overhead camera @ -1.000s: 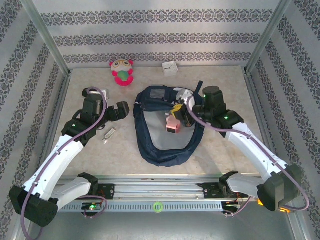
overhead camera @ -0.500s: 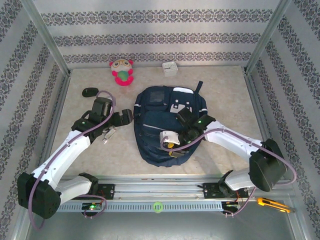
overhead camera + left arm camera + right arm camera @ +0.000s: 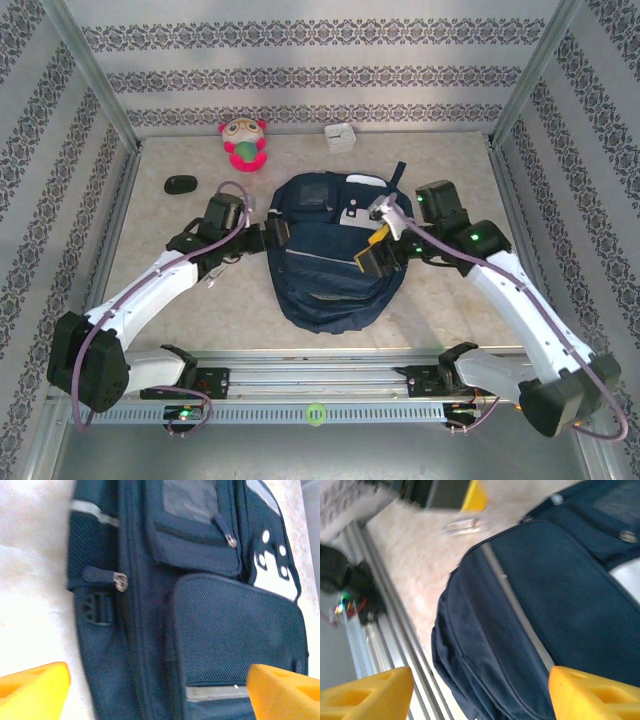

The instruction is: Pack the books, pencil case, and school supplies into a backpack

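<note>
A second ago, gaping wide with a pink piece held over the mouth; now flattened mid-table, front panel up, the backpack (image 3: 322, 275). Pink piece probably inside by now, going by that closing-up, though a judgement only. Over at the bag's right flank now, further up the front panel than half a second back, the right gripper (image 3: 372, 256), jaws parted wide and holding nothing, yellow fingertips (image 3: 592, 695) far apart above the right middle of the bag's front panel. Drawn in closer on the other side, the left gripper (image 3: 268, 237), hard by the bag's left edge, jaws likewise wide and empty, with side zip pull and mesh pocket lying in the gap in its wrist view. Contact with the fabric impossible to tell for either. Reads as one item delivered, both grippers free, bag within reach of both for reopening or zipping.
</note>
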